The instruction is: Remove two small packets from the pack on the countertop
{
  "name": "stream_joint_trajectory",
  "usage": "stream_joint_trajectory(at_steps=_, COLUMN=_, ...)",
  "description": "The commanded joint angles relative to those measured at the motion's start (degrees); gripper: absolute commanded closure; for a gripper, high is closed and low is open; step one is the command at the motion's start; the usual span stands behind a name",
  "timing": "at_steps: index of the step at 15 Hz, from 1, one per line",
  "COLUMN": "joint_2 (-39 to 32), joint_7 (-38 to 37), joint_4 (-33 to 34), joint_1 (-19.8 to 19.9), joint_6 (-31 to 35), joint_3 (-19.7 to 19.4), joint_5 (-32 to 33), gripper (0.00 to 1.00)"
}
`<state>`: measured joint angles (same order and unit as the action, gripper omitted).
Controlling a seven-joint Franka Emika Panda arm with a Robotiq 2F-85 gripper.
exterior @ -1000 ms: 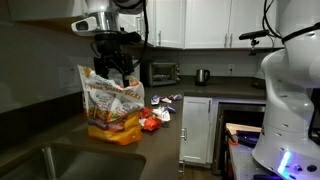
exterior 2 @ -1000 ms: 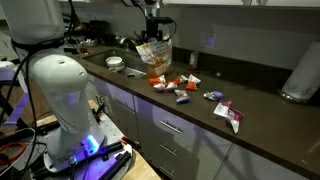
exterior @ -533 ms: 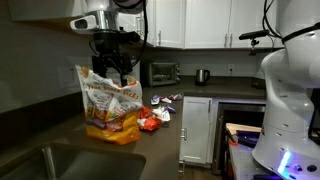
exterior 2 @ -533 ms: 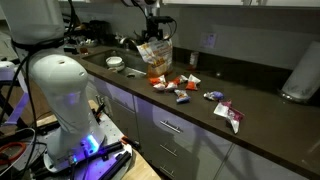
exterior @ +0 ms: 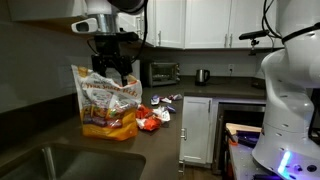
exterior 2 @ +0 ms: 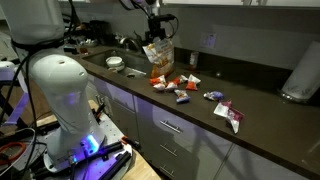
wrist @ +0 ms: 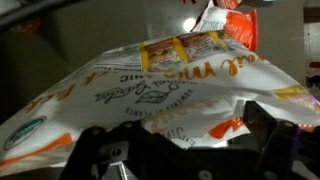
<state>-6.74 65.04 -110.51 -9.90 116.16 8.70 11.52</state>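
Both exterior views are dimly lit: the long dark grey-brown counter is sunk in shadow, while the white wall cabinets are shown brighter. A blue-violet glow is seen low on the white rounded machine body. In the wrist view, the large glossy white-and-orange plastic bag is rendered sharply, with a glare spot above it.

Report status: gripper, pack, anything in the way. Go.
Gripper open, fingers down at top of the pack. Pack upright on the countertop. Several small packets lie loose beside it. Nothing seen blocking.
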Motion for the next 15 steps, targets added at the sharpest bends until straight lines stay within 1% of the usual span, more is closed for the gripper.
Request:
stream_joint_trajectory(at_steps=1, joint_2=0.25, joint_7=1.63, joint_4=-1.85, joint_1=0.70, joint_6=2.79, joint_3=0.36, joint_5=1.91, gripper=0.00)
stream_joint_trajectory(at_steps=4, joint_2=0.07, joint_7=1.61, joint_4=-2.33, joint_1=0.77, joint_6=3.10, joint_3=0.41, joint_5=1.11, gripper=0.00)
stream_joint_trajectory(at_steps=9, joint_2=0.02, joint_7=1.50, joint_4=-2.96, joint_1=0.70, joint_6=3.38, joint_3=0.40, joint_5=1.69, gripper=0.00)
stream_joint_trajectory(at_steps=15, joint_2=0.88, joint_7=1.10, joint_4=-1.85, joint_1=0.81, joint_6=1.76, joint_3=0.32, joint_5=1.03, gripper=0.00)
